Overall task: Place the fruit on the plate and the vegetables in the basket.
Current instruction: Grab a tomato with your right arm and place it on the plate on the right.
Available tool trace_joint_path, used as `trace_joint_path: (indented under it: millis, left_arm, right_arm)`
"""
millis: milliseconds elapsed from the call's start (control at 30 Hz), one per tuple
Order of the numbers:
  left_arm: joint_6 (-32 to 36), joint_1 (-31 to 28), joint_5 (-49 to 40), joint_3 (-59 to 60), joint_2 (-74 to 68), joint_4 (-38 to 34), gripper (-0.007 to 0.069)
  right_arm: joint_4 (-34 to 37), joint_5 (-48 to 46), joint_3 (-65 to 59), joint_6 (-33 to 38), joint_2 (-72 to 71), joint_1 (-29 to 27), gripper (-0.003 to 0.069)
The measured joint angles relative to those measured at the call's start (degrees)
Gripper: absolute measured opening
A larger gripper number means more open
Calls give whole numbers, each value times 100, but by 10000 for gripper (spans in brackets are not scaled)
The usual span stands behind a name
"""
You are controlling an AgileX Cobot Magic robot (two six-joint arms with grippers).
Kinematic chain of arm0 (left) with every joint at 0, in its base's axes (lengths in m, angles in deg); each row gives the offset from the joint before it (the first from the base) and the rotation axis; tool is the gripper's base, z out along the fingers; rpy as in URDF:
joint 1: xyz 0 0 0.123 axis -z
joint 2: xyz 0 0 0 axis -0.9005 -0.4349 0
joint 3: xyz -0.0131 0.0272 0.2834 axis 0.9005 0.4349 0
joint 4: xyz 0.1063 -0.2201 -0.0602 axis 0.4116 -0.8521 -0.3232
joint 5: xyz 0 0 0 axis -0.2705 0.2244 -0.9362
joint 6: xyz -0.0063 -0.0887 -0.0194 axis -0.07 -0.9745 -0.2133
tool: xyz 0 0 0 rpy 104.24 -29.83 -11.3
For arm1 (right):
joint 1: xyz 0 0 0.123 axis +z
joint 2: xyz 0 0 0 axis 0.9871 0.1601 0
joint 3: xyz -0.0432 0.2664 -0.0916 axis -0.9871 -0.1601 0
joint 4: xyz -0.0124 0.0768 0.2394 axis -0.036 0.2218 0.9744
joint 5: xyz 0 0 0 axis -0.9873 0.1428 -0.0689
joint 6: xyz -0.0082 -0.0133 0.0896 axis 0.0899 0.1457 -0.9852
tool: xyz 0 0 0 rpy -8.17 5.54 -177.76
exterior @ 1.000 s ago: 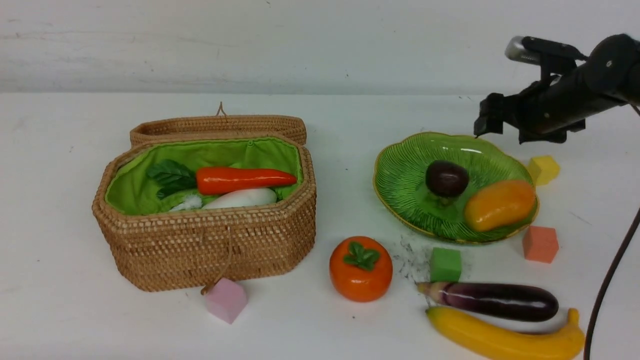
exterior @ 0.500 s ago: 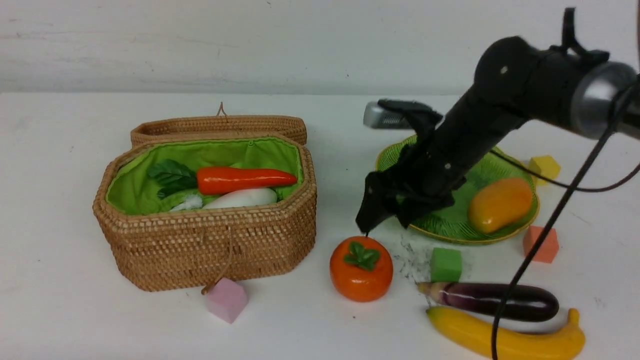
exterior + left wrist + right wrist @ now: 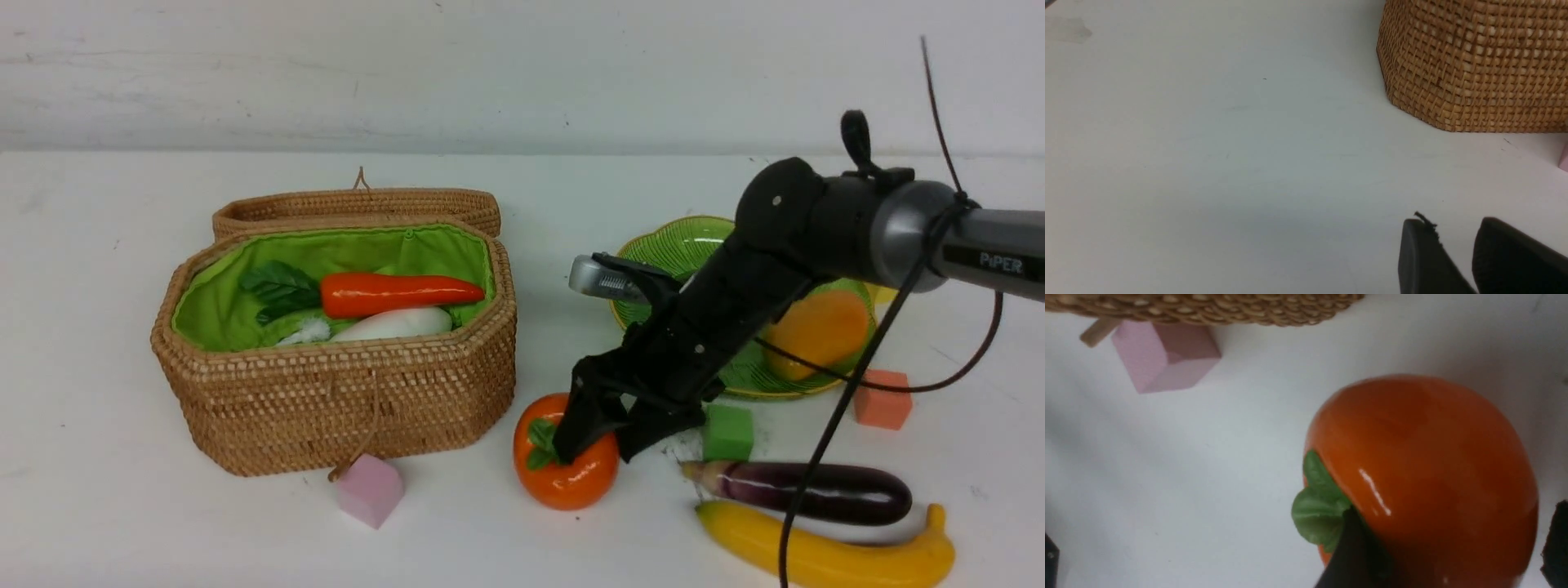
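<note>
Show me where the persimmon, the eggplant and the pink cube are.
persimmon (image 3: 567,483): front view, on its orange lower front.
eggplant (image 3: 853,495): front view, on its dark purple body, past the middle.
pink cube (image 3: 369,490): front view, on the face towards the camera.

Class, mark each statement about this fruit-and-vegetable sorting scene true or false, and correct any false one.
1. The carrot lies inside the basket. True.
2. The persimmon sits on the plate. False: it is on the table in front of the plate, between the right gripper's fingers.
3. The mango is on the plate. True.
4. The eggplant is in the basket. False: it lies on the table beside the banana.
5. The basket's lid is open. True.
</note>
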Motion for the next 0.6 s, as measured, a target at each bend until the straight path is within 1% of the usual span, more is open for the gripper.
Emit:
trace_joint_path:
  millis: [67,133,200,333,533,600]
  left_arm:
    - [0,0,0,0,0,0,195]
    - [0,0,0,0,0,0,197]
    - [0,0,0,0,0,0,198]
    - [0,0,0,0,0,0,198]
    - [0,0,0,0,0,0,198]
    - [0,0,0,0,0,0,198]
  right_arm:
    - [90,-5,0,107,22,0,568]
    - [193,-41,-2,350,34,0,515]
    - [206,-73,-2,470,34,0,483]
    - [182,-253,-2,619,1,-96,484]
    - [101,-572,94,664,-318,-420,484]
    - [101,-615,203,664,-585,-667,484]
